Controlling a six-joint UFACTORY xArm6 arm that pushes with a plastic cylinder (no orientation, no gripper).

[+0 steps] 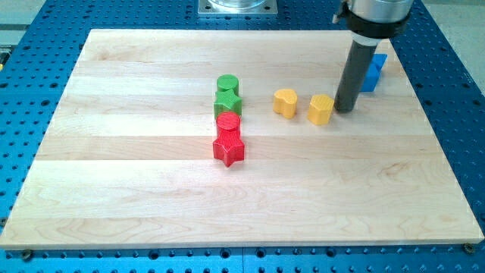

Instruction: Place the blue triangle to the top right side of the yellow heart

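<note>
Underneath everything lay a blue metal bench drilled with a regular grid of small holes, and a grey metal mount showed at the view's top edge. On the bench sat a pale wooden board, made of glued planks with a fine grain, and all the blocks stood on it.

The arm came in from the view's top right as a silver and black collar with a dark, smooth rod hanging straight down. It had no jaws, so it gripped nothing; my tip rested at the board, just to the view's right of a yellow block, close enough that I could not tell whether they touched.

The blue block, the task's piece, stood behind the rod toward the view's top right, partly hidden, so its shape could not be made out. It was up and to the right of both yellow pieces.

The yellow heart sat just left of the other yellow block, with a small gap between them.

Near the board's middle four ribbed blocks formed a column: a green cylinder at the top, a green star against it, then a red cylinder and a red star at the bottom.
</note>
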